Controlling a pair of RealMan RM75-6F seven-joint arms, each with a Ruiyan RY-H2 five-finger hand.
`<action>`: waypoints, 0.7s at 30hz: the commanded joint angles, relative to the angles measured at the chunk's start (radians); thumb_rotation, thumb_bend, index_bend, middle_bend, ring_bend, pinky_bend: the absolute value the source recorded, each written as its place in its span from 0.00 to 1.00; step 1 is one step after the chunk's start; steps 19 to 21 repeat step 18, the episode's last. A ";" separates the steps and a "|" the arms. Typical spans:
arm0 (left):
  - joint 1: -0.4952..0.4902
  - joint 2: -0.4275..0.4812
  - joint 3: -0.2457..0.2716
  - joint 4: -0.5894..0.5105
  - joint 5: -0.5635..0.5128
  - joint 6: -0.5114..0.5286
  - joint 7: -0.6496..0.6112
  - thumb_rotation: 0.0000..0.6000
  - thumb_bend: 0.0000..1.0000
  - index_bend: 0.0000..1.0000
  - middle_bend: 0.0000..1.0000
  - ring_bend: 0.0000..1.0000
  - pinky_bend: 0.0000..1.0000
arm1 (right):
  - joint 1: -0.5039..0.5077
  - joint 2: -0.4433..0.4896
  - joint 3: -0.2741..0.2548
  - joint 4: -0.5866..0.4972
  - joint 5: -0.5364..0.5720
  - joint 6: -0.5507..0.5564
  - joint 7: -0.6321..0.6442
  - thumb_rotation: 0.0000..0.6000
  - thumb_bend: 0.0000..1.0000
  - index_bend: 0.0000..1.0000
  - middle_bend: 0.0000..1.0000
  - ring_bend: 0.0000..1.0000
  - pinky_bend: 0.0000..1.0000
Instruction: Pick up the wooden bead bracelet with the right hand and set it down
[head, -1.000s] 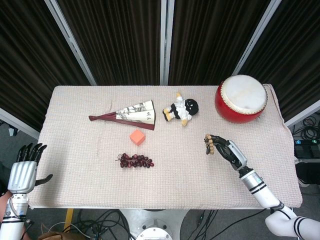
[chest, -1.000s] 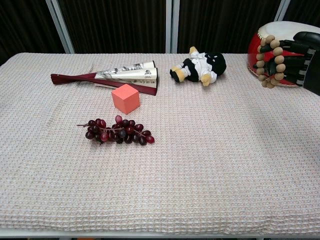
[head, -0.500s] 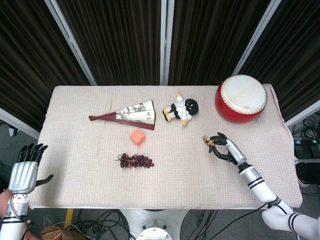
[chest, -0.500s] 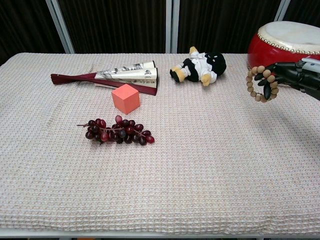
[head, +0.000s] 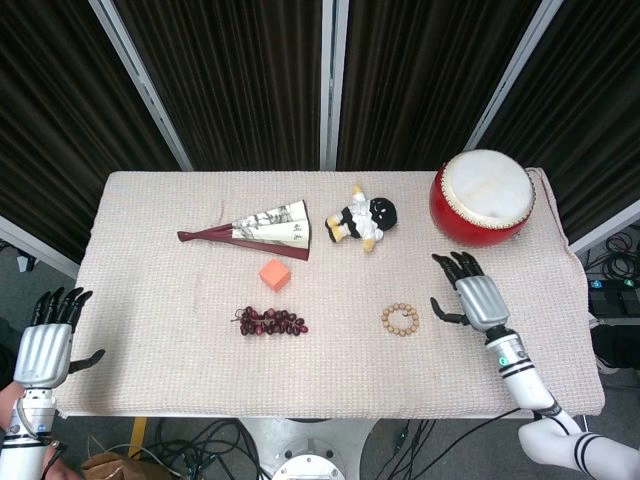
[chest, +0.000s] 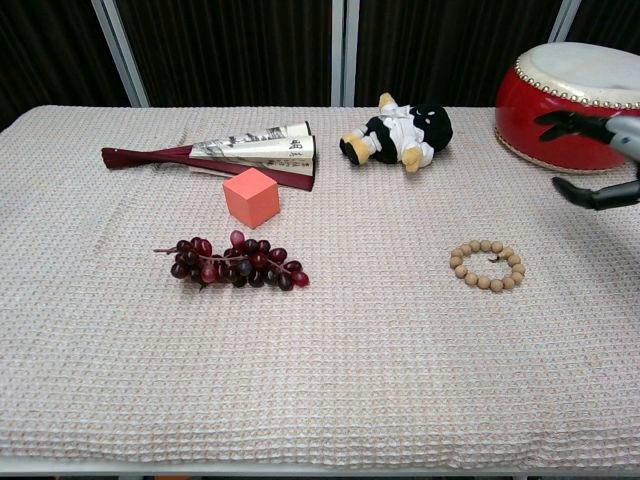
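Note:
The wooden bead bracelet (head: 401, 320) (chest: 487, 265) lies flat on the woven table cloth, right of centre, with nothing touching it. My right hand (head: 470, 294) (chest: 600, 155) hovers just to the bracelet's right, fingers spread and holding nothing. My left hand (head: 48, 340) hangs off the table's left front corner, fingers apart and empty; the chest view does not show it.
A red drum (head: 483, 197) (chest: 570, 105) stands at the back right, close behind my right hand. A plush doll (head: 364, 218), a folded fan (head: 250, 230), an orange cube (head: 275, 274) and a bunch of dark grapes (head: 272, 322) lie across the middle and left.
My right hand let go of the bracelet, which now lies on the cloth, and the hand drew back to the right with fingers spread. The left hand barely moved.

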 joint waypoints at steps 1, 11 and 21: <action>0.001 -0.002 0.003 0.001 0.008 0.005 0.001 1.00 0.00 0.14 0.10 0.00 0.00 | -0.132 0.137 -0.007 -0.140 -0.004 0.171 0.017 0.74 0.38 0.00 0.18 0.00 0.00; 0.001 -0.009 0.008 -0.019 0.039 0.031 0.025 1.00 0.00 0.14 0.10 0.00 0.00 | -0.332 0.313 -0.088 -0.328 -0.060 0.381 -0.074 0.78 0.38 0.00 0.15 0.00 0.00; -0.004 -0.008 0.007 -0.032 0.033 0.020 0.038 1.00 0.00 0.14 0.10 0.00 0.00 | -0.356 0.309 -0.076 -0.333 -0.086 0.394 -0.075 0.77 0.39 0.00 0.15 0.00 0.00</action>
